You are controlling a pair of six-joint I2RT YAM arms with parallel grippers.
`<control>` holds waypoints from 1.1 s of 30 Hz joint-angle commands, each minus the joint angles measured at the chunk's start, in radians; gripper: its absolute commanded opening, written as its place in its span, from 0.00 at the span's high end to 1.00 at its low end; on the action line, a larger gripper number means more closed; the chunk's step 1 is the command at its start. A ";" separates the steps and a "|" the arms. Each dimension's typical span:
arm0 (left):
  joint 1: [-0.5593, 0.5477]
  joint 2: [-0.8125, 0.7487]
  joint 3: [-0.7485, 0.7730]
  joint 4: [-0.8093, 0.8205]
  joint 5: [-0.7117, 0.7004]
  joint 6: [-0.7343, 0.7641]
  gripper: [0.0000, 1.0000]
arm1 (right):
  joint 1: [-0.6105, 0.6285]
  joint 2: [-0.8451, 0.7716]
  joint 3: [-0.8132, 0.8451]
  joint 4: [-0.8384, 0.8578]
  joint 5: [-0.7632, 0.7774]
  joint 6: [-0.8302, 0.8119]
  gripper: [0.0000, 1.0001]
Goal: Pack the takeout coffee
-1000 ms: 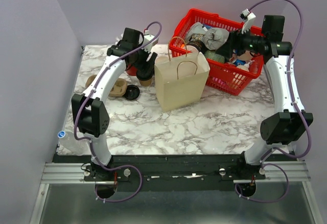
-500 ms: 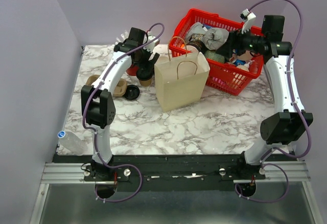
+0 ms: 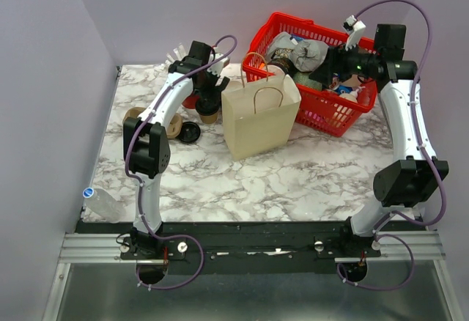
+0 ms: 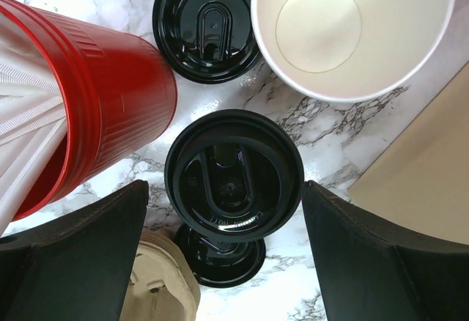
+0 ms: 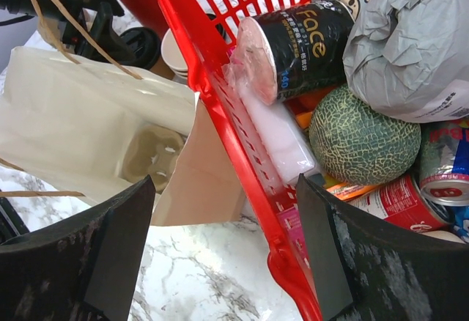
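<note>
hovering left fingers [image 4: 73, 262] spread wide above the lidded takeout coffee [image 4: 233, 173], right fingers [image 5: 80, 262] open over red basket [image 5: 209, 86]

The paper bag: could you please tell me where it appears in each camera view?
Top external: paper bag at centre, beside the red basket.
Left wrist: its tan wall, right edge.
Right wrist: left half, mouth open.
Shared landmark: red straw cup.

Cream paper bag [image 3: 260, 123] beside red basket [image 3: 330, 118] on marble table [image 3: 293, 182]

Left arm [image 3: 167, 105] elbow swung farther back, inward
</note>
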 commanded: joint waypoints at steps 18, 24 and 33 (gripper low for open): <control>0.029 0.063 0.033 -0.038 -0.005 -0.082 0.15 | 0.005 0.022 0.004 -0.007 0.016 -0.005 0.13; 0.030 0.079 0.046 -0.039 0.017 -0.079 0.19 | 0.007 0.032 0.008 -0.007 0.016 -0.004 0.13; 0.030 0.076 0.026 -0.044 0.020 -0.071 0.30 | 0.011 0.040 0.011 -0.006 0.018 -0.002 0.13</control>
